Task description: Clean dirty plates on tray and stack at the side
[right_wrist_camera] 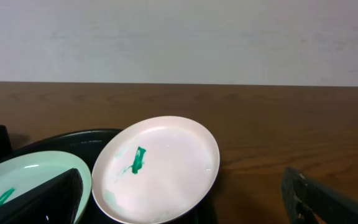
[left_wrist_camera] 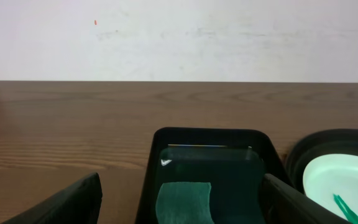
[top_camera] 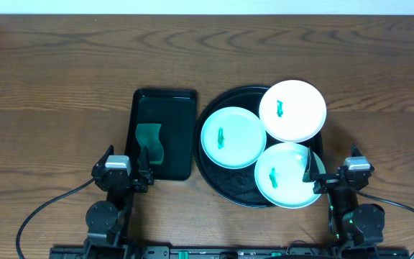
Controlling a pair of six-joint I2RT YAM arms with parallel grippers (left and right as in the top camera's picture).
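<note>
Now both empty, jaws apart: left gripper [left_wrist_camera: 180,214] facing cloth [top_camera: 149,142], right gripper [right_wrist_camera: 185,208] at near mint plate [top_camera: 282,180]. All 3 sit on tray [top_camera: 221,183]; farther back, white plate [right_wrist_camera: 157,165] overlaps neighbours & overhangs rim, prob slides off if nudged

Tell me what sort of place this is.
Probably a robot test bench, not a kitchen: bare wooden table, plain white wall, three smeared plates staged on a round black tray.

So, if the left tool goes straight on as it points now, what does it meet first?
Probably the white wall at the back, beyond the small black rectangular tray, whose green cloth lies right ahead of the open left tool. It looks high enough to pass above the rim.
</note>
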